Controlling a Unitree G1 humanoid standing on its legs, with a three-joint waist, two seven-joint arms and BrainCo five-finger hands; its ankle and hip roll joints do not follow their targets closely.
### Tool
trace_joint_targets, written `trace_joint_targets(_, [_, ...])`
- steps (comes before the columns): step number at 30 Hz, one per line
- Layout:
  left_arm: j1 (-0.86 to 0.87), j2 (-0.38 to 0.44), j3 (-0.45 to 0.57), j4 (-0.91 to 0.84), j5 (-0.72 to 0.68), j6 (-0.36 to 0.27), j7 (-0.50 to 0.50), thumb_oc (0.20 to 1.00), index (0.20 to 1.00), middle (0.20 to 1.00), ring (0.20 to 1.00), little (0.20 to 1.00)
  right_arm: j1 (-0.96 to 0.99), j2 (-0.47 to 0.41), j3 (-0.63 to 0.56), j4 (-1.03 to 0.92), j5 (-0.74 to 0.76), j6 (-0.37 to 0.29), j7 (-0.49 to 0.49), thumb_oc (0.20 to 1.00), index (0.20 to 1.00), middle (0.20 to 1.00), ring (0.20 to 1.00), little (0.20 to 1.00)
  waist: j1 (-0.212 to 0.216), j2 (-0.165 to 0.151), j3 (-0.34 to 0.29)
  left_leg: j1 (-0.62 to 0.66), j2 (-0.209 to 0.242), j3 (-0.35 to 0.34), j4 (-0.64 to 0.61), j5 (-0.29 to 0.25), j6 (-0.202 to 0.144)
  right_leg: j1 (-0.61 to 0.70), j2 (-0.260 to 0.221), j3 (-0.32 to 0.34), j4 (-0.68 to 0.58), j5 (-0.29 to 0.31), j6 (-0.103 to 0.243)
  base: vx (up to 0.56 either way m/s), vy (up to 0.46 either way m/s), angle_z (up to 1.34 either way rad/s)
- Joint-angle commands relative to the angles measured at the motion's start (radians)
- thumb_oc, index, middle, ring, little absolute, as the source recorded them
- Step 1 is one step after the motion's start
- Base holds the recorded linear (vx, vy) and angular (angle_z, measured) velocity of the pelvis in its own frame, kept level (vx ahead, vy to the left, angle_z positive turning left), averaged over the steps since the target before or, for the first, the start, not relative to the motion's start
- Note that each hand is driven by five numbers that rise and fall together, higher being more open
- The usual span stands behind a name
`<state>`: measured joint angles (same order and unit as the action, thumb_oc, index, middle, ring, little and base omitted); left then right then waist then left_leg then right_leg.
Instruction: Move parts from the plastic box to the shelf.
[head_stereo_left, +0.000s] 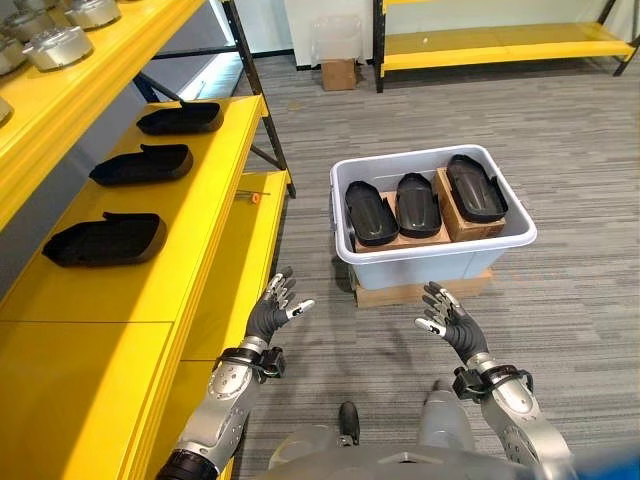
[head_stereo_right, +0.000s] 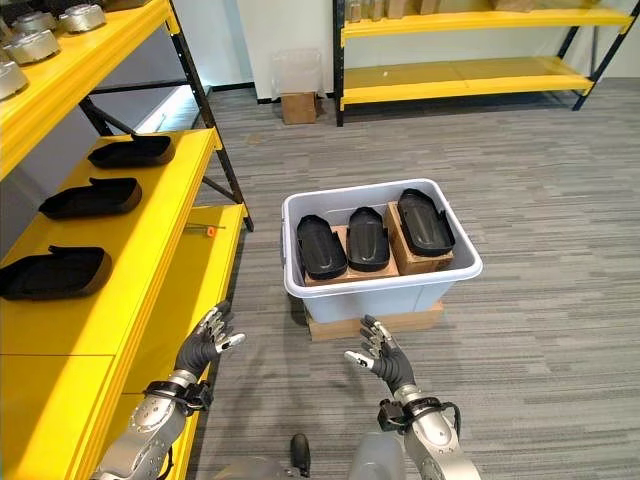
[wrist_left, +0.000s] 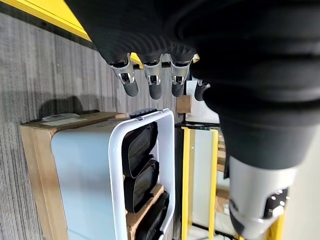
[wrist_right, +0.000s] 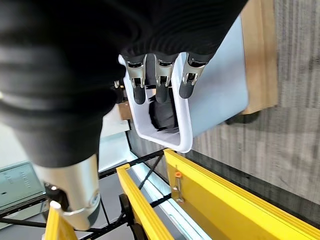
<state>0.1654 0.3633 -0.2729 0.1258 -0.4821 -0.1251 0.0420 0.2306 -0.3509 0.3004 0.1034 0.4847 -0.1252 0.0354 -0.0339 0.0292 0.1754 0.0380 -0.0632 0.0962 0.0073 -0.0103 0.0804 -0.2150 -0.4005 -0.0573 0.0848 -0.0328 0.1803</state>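
Progress: three black parts (head_stereo_left: 105, 240) lie on the yellow shelf (head_stereo_left: 215, 215), left of the plastic box (head_stereo_left: 430, 255); three more parts (head_stereo_left: 418, 203) sit in the box (so approx. half done, by my read). Left robot hand (head_stereo_left: 272, 310) and right robot hand (head_stereo_left: 447, 320) hover just short of the box, fingers spread, holding nothing. Box rests on a cardboard slab (head_stereo_left: 400, 292) on grey carpet (head_stereo_left: 560, 150); another yellow rack (head_stereo_left: 500, 45) stands beyond the box.

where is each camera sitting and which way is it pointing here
Left and right eye views: on the head, looking down at the plastic box of black parts and the yellow shelf; both arms show, left hand and right hand open.
Left wrist view: along the left hand's fingers toward the box.
Right wrist view: along the right hand's fingers toward the box.
All views share the box.
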Motion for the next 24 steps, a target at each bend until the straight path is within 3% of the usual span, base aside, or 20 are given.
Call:
trace_joint_targets(1, [0.009,0.005,0.041,-0.062,0.015,-0.055,-0.016,1.000,1.000,1.000,1.000,1.000,-0.018,0.014,-0.030,-0.060,-0.041,-0.038,-0.002,1.000,1.000,1.000,1.000,1.000,-0.006,-0.049,-0.055,0.129,0.049,-0.016,-0.028,-0.103,-0.078,0.079,0.051,-0.071,-0.082,0.278,0.034,0.26,-0.241,-0.17])
trace_joint_targets(2, [0.011,0.002,0.042,-0.053,0.022,-0.056,-0.018,1.000,1.000,1.000,1.000,1.000,-0.018,0.015,-0.030,-0.054,-0.041,-0.038,0.000,1.000,1.000,1.000,1.000,1.000,-0.004,-0.063,-0.063,0.138,0.052,-0.016,-0.031,-0.110,-0.086,0.094,0.062,-0.063,-0.093,0.292,0.039,0.27,-0.253,-0.09])
trace_joint_targets(5, [0.011,-0.006,0.041,-0.045,0.016,-0.059,-0.024,1.000,1.000,1.000,1.000,1.000,-0.019,0.004,-0.029,-0.062,-0.033,-0.039,0.003,1.000,1.000,1.000,1.000,1.000,0.000,-0.064,-0.082,0.150,0.081,-0.024,-0.030,-0.121,-0.108,0.111,0.084,-0.070,-0.104,0.277,0.034,0.19,-0.191,0.23])
trace_joint_targets(7, [0.011,-0.014,0.042,-0.039,0.010,-0.059,-0.020,1.000,1.000,1.000,1.000,1.000,-0.022,-0.009,-0.033,-0.071,-0.023,-0.044,0.004,1.000,1.000,1.000,1.000,1.000,-0.003,-0.061,-0.088,0.142,0.114,-0.032,-0.010,-0.120,-0.125,0.118,0.111,-0.077,-0.081,0.243,0.021,0.16,-0.249,0.11])
trace_joint_targets(8, [0.001,-0.020,0.039,-0.034,-0.004,-0.062,-0.023,1.000,1.000,1.000,1.000,1.000,-0.028,-0.018,-0.037,-0.068,-0.018,-0.048,0.000,1.000,1.000,1.000,1.000,1.000,-0.007,-0.051,-0.088,0.129,0.155,-0.041,0.025,-0.104,-0.145,0.125,0.140,-0.088,-0.062,0.185,-0.003,0.18,-0.369,0.07])
trace_joint_targets(9, [-0.005,-0.023,0.032,-0.032,-0.011,-0.063,-0.019,1.000,1.000,1.000,1.000,1.000,-0.036,-0.023,-0.038,-0.069,-0.005,-0.055,-0.006,1.000,1.000,1.000,1.000,1.000,-0.012,-0.044,-0.086,0.114,0.174,-0.048,0.050,-0.083,-0.156,0.130,0.159,-0.094,-0.052,0.164,-0.019,0.18,-0.358,0.17])
trace_joint_targets(11, [-0.010,-0.027,0.029,-0.025,-0.018,-0.064,-0.019,1.000,1.000,1.000,1.000,1.000,-0.042,-0.027,-0.038,-0.066,0.003,-0.058,-0.007,1.000,1.000,1.000,1.000,1.000,-0.016,-0.040,-0.085,0.109,0.188,-0.055,0.065,-0.068,-0.168,0.133,0.174,-0.102,-0.045,0.147,-0.028,0.12,-0.212,0.17])
trace_joint_targets(17, [0.010,-0.030,0.024,-0.033,-0.047,-0.056,-0.021,1.000,1.000,1.000,1.000,1.000,-0.034,-0.063,-0.055,-0.068,0.021,-0.064,-0.013,1.000,1.000,1.000,1.000,1.000,-0.019,-0.033,-0.081,0.078,0.257,-0.088,0.177,0.078,-0.206,0.152,0.270,-0.108,0.001,0.048,-0.102,0.17,-0.246,0.09])
trace_joint_targets(18, [0.016,-0.031,0.027,-0.033,-0.049,-0.052,-0.021,1.000,1.000,1.000,1.000,1.000,-0.030,-0.069,-0.055,-0.065,0.023,-0.065,-0.011,1.000,1.000,1.000,1.000,1.000,-0.011,-0.044,-0.072,0.034,0.265,-0.098,0.276,0.134,-0.206,0.175,0.286,-0.105,-0.003,0.031,-0.127,0.12,-0.263,-0.06])
trace_joint_targets(19, [0.015,-0.031,0.028,-0.034,-0.051,-0.051,-0.021,1.000,1.000,1.000,1.000,1.000,-0.029,-0.072,-0.055,-0.062,0.025,-0.067,-0.011,1.000,1.000,1.000,1.000,1.000,-0.004,-0.057,-0.061,-0.006,0.259,-0.106,0.360,0.155,-0.201,0.189,0.289,-0.106,-0.006,0.023,-0.138,0.10,-0.284,-0.01])
trace_joint_targets(20, [0.015,-0.030,0.031,-0.036,-0.052,-0.050,-0.022,1.000,1.000,1.000,1.000,1.000,-0.029,-0.079,-0.057,-0.066,0.022,-0.068,-0.011,1.000,1.000,1.000,1.000,1.000,0.002,-0.073,-0.047,-0.049,0.256,-0.097,0.439,0.162,-0.194,0.202,0.286,-0.112,-0.008,0.021,-0.150,0.04,-0.164,0.01])
trace_joint_targets(23, [0.020,-0.029,0.031,-0.042,-0.051,-0.046,-0.025,1.000,1.000,1.000,1.000,1.000,-0.023,-0.084,-0.055,-0.067,0.019,-0.067,-0.013,1.000,1.000,1.000,1.000,1.000,0.004,-0.082,-0.034,-0.079,0.261,-0.069,0.447,0.142,-0.185,0.215,0.283,-0.120,-0.015,0.015,-0.147,0.08,-0.058,0.02])
trace_joint_targets(24, [0.027,-0.031,0.035,-0.047,-0.053,-0.045,-0.030,1.000,1.000,1.000,1.000,1.000,-0.018,-0.082,-0.057,-0.071,0.017,-0.067,-0.014,1.000,1.000,1.000,1.000,1.000,0.005,-0.080,-0.042,-0.076,0.291,-0.029,0.303,0.110,-0.183,0.230,0.281,-0.127,-0.034,0.008,-0.126,0.16,0.105,0.15])
